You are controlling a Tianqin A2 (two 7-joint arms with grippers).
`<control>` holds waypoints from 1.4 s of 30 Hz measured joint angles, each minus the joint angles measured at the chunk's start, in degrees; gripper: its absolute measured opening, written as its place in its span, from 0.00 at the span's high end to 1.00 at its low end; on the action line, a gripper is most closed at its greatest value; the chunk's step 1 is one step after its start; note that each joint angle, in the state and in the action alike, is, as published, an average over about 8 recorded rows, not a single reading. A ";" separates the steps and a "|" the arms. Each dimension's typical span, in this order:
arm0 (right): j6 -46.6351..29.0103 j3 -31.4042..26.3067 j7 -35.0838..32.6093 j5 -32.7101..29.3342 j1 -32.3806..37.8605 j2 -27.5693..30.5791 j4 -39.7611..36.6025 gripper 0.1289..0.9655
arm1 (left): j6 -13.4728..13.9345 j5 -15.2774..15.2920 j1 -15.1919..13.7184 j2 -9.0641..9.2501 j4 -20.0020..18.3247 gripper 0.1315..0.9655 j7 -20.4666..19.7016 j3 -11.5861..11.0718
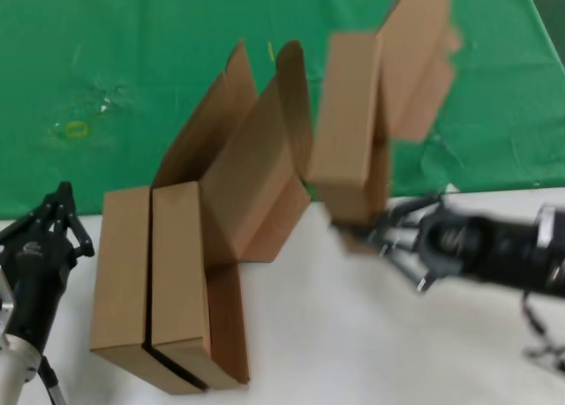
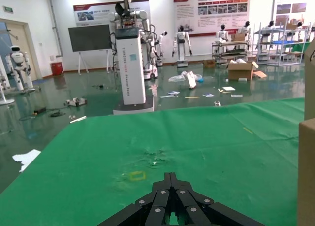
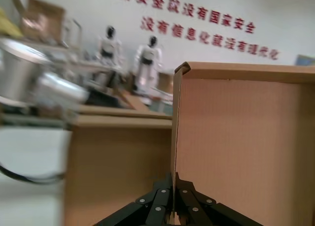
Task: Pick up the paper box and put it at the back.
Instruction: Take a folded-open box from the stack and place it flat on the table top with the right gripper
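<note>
My right gripper [image 1: 353, 233] is shut on the wall of a brown paper box [image 1: 349, 123] and holds it in the air, lid open, over the line where the white table meets the green cloth [image 1: 106, 61]. In the right wrist view the fingers [image 3: 165, 186] pinch the thin cardboard edge of the box [image 3: 236, 152]. Two more boxes of the same look [image 1: 154, 273] lie side by side on the white table at the left, lids open toward the cloth. My left gripper [image 1: 60, 193] is shut and empty at the left edge; it also shows in the left wrist view [image 2: 171, 177].
The green cloth [image 2: 197, 147] stretches across the back with a faint yellow mark [image 1: 75, 129]. The white table [image 1: 353, 334] lies in front. The open lids [image 1: 256, 158] of the two resting boxes stand close to the held box.
</note>
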 joint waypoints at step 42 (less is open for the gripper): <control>19.35 -31.30 -5.70 -58.61 68.63 -18.11 -73.56 0.98 | 0.00 -0.01 0.00 0.00 0.00 0.98 0.01 0.00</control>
